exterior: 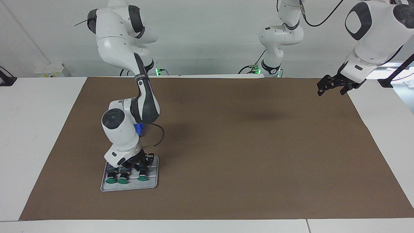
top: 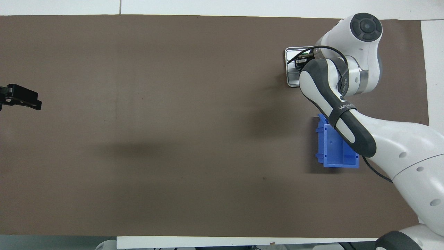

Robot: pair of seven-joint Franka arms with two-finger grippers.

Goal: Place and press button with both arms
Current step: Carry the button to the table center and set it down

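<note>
Three green-capped buttons lie side by side on a grey tray (exterior: 152,185) at the right arm's end of the table: two close together (exterior: 112,181) (exterior: 123,181) and a third button (exterior: 142,177) a little apart. My right gripper (exterior: 143,164) is low over the tray, right at the third button's black body. In the overhead view the right arm covers most of the tray (top: 290,69) and all the buttons. My left gripper (exterior: 331,91) hangs open and empty in the air over the left arm's end of the table, also in the overhead view (top: 21,98).
A blue open bin (top: 334,149) stands on the brown mat (exterior: 242,145), nearer to the robots than the tray; only a corner of the bin (exterior: 139,129) shows past the right arm in the facing view.
</note>
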